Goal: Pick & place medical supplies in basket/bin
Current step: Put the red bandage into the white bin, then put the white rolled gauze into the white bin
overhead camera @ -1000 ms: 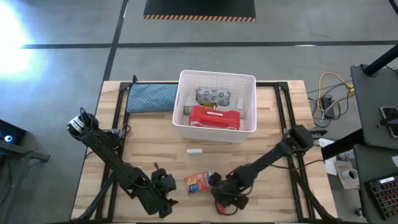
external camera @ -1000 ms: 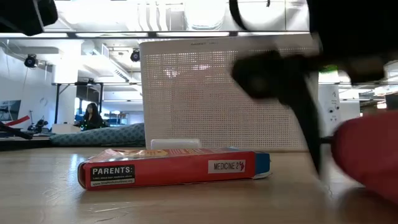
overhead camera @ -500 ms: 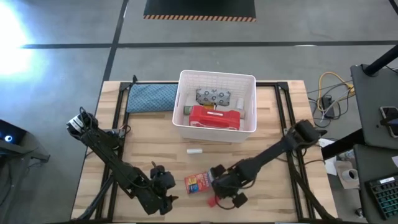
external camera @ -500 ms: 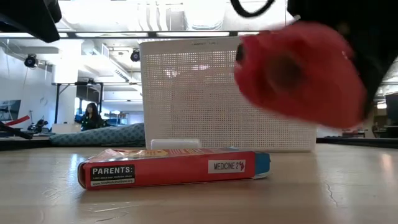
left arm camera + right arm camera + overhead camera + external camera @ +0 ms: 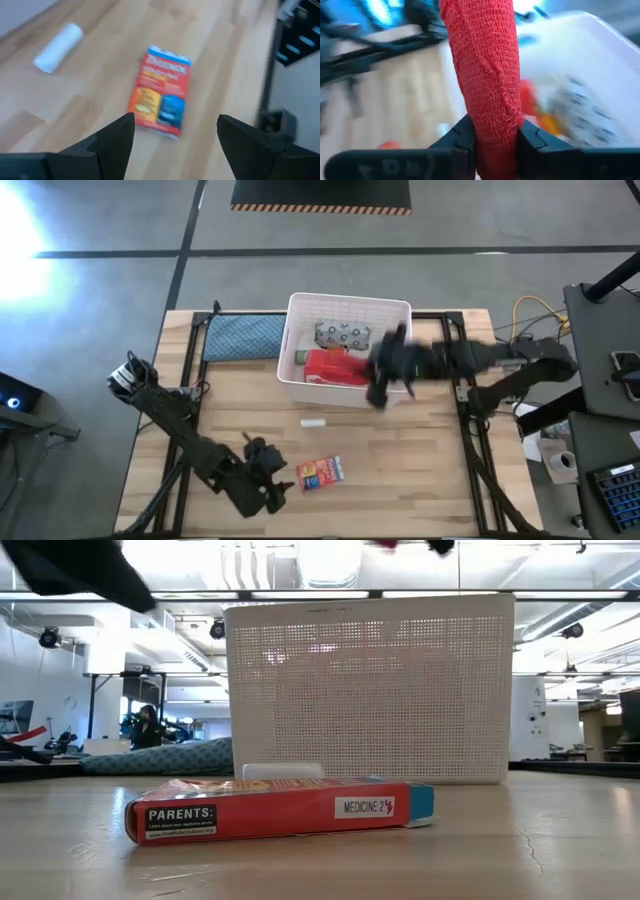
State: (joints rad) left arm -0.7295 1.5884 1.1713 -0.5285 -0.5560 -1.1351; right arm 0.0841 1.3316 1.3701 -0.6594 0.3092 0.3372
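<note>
My right gripper (image 5: 495, 145) is shut on a red bandage roll (image 5: 482, 75) and hangs over the near right part of the white bin (image 5: 398, 308), where the arm shows blurred (image 5: 385, 375). In the bin lie a red case (image 5: 335, 367) and a grey-white soft pack (image 5: 343, 335). An orange-red box (image 5: 320, 473) lies flat on the table near the front edge. My left gripper (image 5: 175, 142) stands open just short of the box (image 5: 161, 92), touching nothing. My right gripper pinches the red roll between its two fingers (image 5: 462, 137), on the end nearest the wrist (image 5: 492, 120). The fingers lie along the roll, and most of it sticks out past their tips. The roll is lifted clear of the table, above the bin.
A small white roll (image 5: 313, 422) lies on the table between the bin and the box. A blue-grey folded cloth (image 5: 243, 337) lies left of the bin. The low view shows the box (image 5: 280, 810) in front of the bin's slotted wall (image 5: 370, 690).
My right gripper has shut on the red roll near the table's front edge, right of the box. It has lifted the roll clear and swung fast toward the far edge, up over the bin's near right part. The box has stayed in place.
</note>
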